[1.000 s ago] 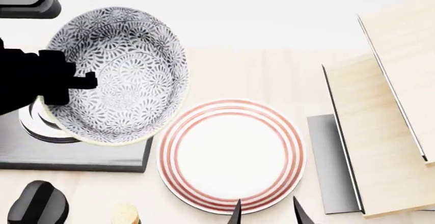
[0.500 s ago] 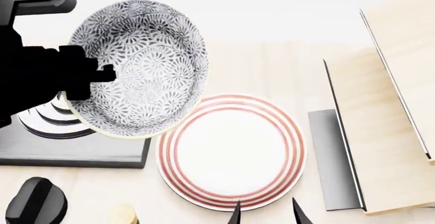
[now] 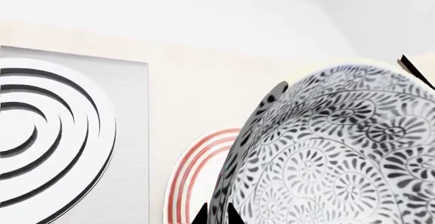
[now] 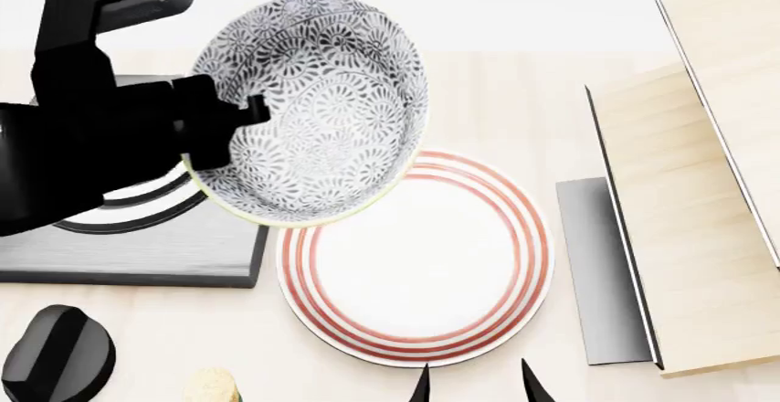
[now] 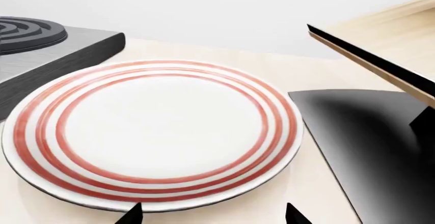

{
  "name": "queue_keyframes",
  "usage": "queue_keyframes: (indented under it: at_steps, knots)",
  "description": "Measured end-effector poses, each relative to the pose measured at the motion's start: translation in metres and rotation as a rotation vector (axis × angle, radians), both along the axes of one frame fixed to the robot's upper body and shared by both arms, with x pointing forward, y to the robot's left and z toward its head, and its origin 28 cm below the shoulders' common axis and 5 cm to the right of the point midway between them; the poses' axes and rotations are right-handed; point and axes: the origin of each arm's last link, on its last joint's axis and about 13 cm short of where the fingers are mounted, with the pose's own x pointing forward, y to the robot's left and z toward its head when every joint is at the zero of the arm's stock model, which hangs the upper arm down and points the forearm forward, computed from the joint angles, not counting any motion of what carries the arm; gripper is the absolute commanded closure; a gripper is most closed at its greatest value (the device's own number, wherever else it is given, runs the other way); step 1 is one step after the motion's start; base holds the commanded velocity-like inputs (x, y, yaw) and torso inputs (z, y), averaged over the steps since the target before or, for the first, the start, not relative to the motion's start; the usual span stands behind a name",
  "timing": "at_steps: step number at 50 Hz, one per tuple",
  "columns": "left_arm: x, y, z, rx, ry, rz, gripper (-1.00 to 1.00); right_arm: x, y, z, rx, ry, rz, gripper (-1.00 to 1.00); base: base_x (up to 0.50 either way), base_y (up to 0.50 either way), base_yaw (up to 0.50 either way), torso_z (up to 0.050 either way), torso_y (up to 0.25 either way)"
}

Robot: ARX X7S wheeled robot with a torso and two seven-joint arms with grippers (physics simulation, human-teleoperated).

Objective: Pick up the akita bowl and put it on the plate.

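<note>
Above plate edge — akita bowl; left claw gripping

The pale wooden table carries the plate and burner.

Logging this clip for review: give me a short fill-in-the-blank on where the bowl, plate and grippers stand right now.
1. The left gripper holds the bowl by its ____.
2. The rings around the plate are ____.
3. The plate's surface is ____; the bowl is not yet on it.
4. The right gripper, near the plate's edge, holds ____.

Missing words: rim; red; bare; nothing
</note>
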Motion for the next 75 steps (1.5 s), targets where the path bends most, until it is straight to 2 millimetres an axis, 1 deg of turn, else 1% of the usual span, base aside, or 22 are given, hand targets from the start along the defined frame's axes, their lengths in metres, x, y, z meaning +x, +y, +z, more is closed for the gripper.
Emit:
queue_keyframes:
  at_steps: [7,21,32,37,49,75]
  knots:
    - [0.006,-0.01,-0.001,-0.059,0.011,0.002,1.0,0.001,0.0,-0.001,0.007,-0.001,0.006,-1.0,0.0,0.0,0.0,0.0,0.0]
    - [0.018,-0.023,-0.007,-0.15,0.08,0.075,1.0,0.001,0.001,-0.002,0.015,-0.005,0.01,-1.0,0.0,0.0,0.0,0.0,0.0]
    - [0.02,-0.036,-0.013,-0.142,0.112,0.072,1.0,0.002,0.001,-0.003,0.019,-0.006,0.011,-1.0,0.0,0.0,0.0,0.0,0.0]
    - [0.02,-0.041,-0.013,-0.112,0.107,0.075,1.0,0.003,0.003,0.001,0.033,-0.035,0.025,-1.0,0.0,0.0,0.0,0.003,-0.212]
    - [0.021,-0.05,-0.018,-0.106,0.145,0.011,1.0,0.004,0.003,0.002,0.042,-0.046,0.029,-1.0,0.0,0.0,0.0,0.001,-0.004]
    - [0.025,-0.063,-0.03,-0.155,0.174,-0.034,1.0,0.006,0.003,0.0,0.055,-0.05,0.037,-1.0,0.0,0.0,0.0,-0.001,-0.001]
